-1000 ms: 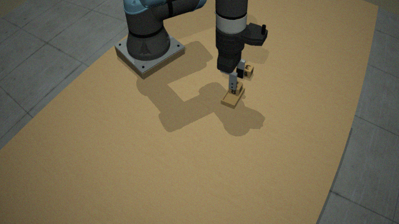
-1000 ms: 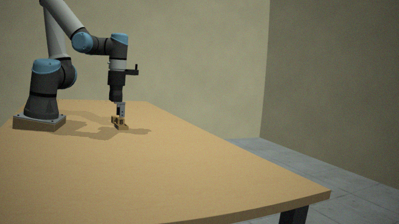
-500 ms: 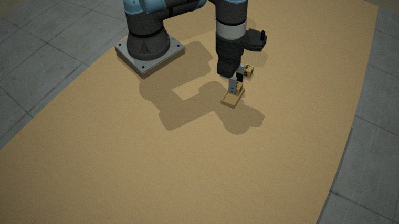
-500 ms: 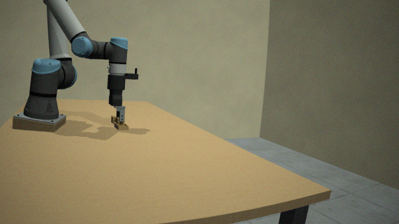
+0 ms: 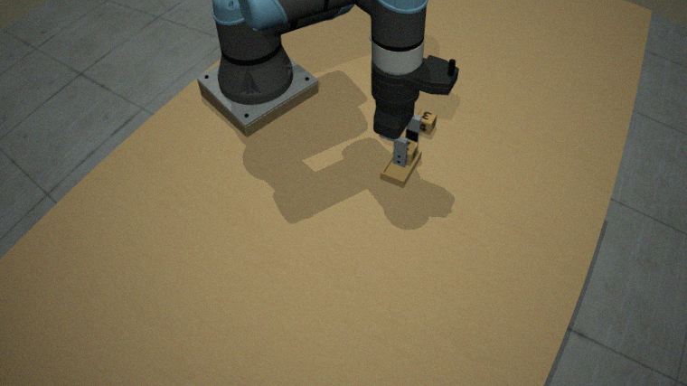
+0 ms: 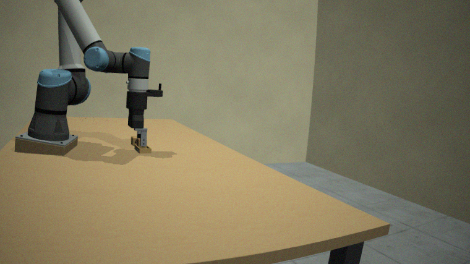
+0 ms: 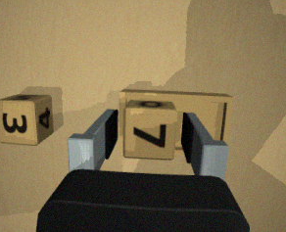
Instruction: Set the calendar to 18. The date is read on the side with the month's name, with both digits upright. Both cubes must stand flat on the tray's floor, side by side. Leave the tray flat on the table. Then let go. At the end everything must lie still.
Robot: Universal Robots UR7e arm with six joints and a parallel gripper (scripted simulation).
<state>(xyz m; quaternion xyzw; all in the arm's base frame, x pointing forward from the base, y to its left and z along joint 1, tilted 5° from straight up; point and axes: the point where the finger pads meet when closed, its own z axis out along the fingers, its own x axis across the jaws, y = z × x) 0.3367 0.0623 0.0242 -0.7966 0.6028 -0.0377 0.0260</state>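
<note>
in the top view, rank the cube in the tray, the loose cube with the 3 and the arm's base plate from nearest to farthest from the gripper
1. Cube in the tray: between the open gripper fingers, untouched.
2. Loose cube with the 3: on the table just beyond the gripper, off the tray.
3. Base plate: far off to the left in the top view.
</note>
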